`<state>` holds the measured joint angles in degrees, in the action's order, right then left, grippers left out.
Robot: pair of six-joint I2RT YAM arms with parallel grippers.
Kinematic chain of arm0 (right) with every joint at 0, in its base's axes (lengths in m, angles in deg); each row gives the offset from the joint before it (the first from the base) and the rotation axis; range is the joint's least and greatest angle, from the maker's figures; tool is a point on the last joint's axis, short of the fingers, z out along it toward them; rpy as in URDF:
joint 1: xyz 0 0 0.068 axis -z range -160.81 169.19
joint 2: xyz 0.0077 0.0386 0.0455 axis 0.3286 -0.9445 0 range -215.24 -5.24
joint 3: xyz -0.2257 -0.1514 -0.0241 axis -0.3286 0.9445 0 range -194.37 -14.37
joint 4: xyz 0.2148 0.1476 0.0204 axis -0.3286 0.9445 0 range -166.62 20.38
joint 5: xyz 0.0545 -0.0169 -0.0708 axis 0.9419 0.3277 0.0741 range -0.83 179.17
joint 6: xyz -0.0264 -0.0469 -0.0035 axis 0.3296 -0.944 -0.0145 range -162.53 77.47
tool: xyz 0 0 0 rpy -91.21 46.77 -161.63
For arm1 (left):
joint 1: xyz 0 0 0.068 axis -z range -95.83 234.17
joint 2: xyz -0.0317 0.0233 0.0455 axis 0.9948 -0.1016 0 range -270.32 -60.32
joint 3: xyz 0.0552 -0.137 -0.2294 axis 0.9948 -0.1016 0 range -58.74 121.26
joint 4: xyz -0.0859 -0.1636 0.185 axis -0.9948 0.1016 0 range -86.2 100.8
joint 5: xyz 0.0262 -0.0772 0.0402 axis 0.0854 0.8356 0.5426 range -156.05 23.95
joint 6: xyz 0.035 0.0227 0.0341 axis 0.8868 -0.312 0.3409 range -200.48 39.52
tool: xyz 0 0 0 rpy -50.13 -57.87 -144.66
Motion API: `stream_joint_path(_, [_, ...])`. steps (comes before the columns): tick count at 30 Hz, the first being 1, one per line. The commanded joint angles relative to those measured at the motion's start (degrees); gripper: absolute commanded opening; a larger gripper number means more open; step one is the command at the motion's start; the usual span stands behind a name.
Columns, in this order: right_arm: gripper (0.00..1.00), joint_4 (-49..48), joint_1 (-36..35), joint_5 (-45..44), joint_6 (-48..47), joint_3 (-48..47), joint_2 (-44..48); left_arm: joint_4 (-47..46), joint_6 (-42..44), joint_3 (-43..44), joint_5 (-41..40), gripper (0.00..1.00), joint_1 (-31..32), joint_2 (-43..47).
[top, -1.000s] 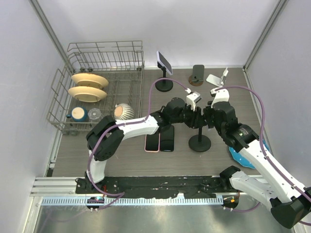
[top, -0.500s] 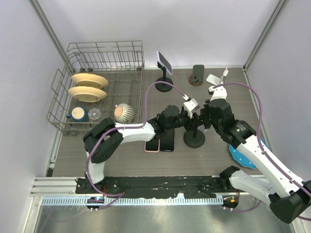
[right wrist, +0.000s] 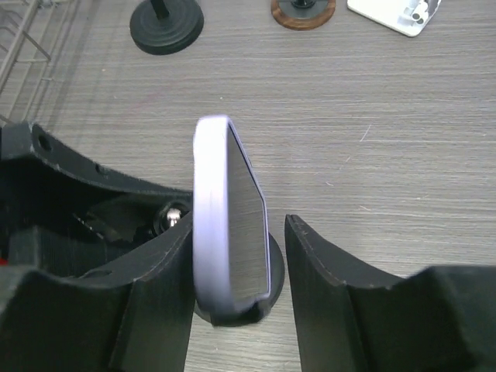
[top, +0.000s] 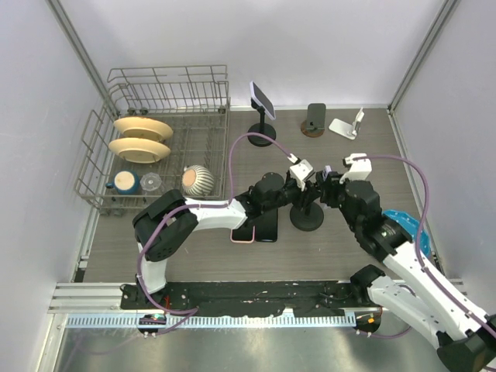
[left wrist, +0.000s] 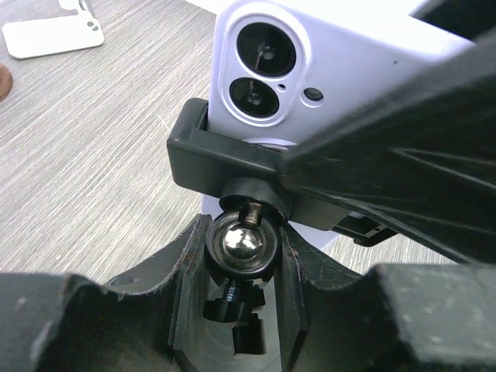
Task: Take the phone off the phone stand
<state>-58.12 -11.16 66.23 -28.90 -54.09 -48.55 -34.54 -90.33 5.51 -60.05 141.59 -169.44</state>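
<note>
Looking down from above, I see the stand (top: 307, 217) has slid slightly toward the left edge of the bench (top: 387, 155). At the left wrist, my left fingers (left wrist: 194, 263) clamp its ball joint, with the phone (left wrist: 267, 62) cradled above. At the right wrist, my right fingers (right wrist: 318, 271) have just parted and straddle the phone unpinched. I judge it needs re-gripping before lifting.

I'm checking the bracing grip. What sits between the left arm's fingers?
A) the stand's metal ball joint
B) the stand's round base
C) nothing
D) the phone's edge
A: the left wrist view shows the fingers pinching the shiny ball joint below the phone.
</note>
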Motion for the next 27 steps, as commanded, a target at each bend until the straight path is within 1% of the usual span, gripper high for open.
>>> stream_joint_path(1, [0.52,-10.40,0.20,-0.70,-0.71,6.05,6.82,0.29,-5.97,-0.79,-5.03,0.00,-0.91,-0.74])
stream_joint_path(5, [0.50,-12.00,0.20,-1.67,-1.41,7.91,9.91,1.34,-6.94,-0.53,-5.12,0.00,-0.92,-0.65])
stream_joint_path(7, [0.47,-12.00,0.11,-1.32,-1.76,7.39,8.77,1.52,-7.03,-0.61,-4.86,0.00,-0.83,-0.57])
stream_joint_path(11, [0.46,-12.70,0.20,-0.36,-2.38,6.59,5.61,1.35,-6.77,-0.97,-3.19,0.00,-0.92,-0.39])
stream_joint_path(18, [0.42,-17.88,0.03,-0.53,-3.87,6.77,3.06,1.26,-6.24,-1.49,-0.82,0.00,-0.92,-0.30])
stream_joint_path(25, [0.40,-18.24,0.20,-1.14,-5.10,6.06,0.24,1.43,-5.54,-1.23,0.24,0.00,-0.83,-0.13])
stream_joint_path(27, [0.33,-18.15,0.20,-0.97,-5.36,5.80,-0.02,1.43,-5.45,-1.32,0.24,0.00,-0.92,-0.13])
